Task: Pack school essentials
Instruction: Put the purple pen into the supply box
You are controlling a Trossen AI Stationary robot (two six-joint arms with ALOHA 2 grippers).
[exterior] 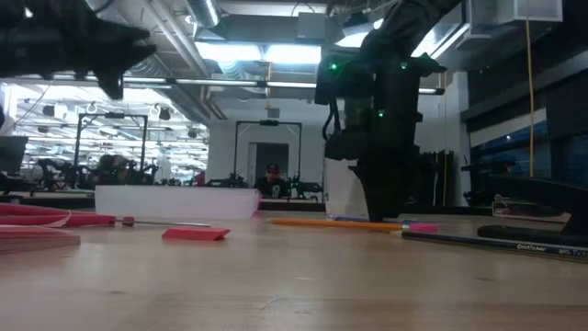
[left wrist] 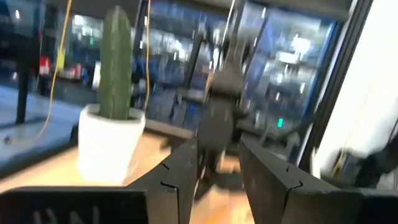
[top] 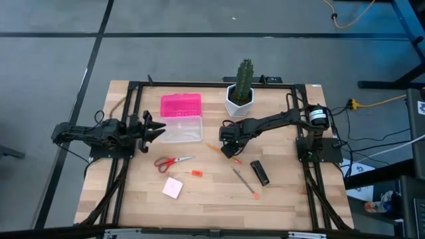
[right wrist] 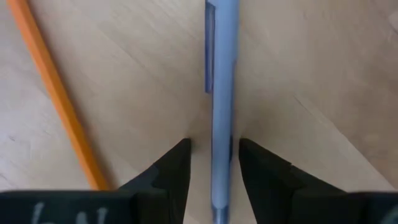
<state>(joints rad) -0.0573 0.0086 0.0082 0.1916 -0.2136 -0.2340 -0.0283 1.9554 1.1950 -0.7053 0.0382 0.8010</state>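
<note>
My right gripper point(right wrist: 214, 155) points down, open, at the table's middle point(top: 229, 141). Its fingers stand on either side of a blue pen point(right wrist: 222, 93) that lies flat on the wood, with a gap showing on one side. An orange pencil point(right wrist: 59, 99) lies beside it point(top: 216, 150). Nearer the front lie red-handled scissors point(top: 174, 161), a tiny orange-red piece point(top: 196, 174), a pink square pad point(top: 172, 188), a thin pen point(top: 244, 182) and a black oblong block point(top: 259, 172). My left gripper point(top: 156, 129) moves open at the table's left, clear of everything.
A clear box point(top: 181, 129) stands left of my right gripper, its pink lid point(top: 180, 104) lying behind it. A cactus in a white pot point(top: 240, 89) stands at the far edge, close behind the right arm. A black frame point(top: 133, 119) runs around the tabletop.
</note>
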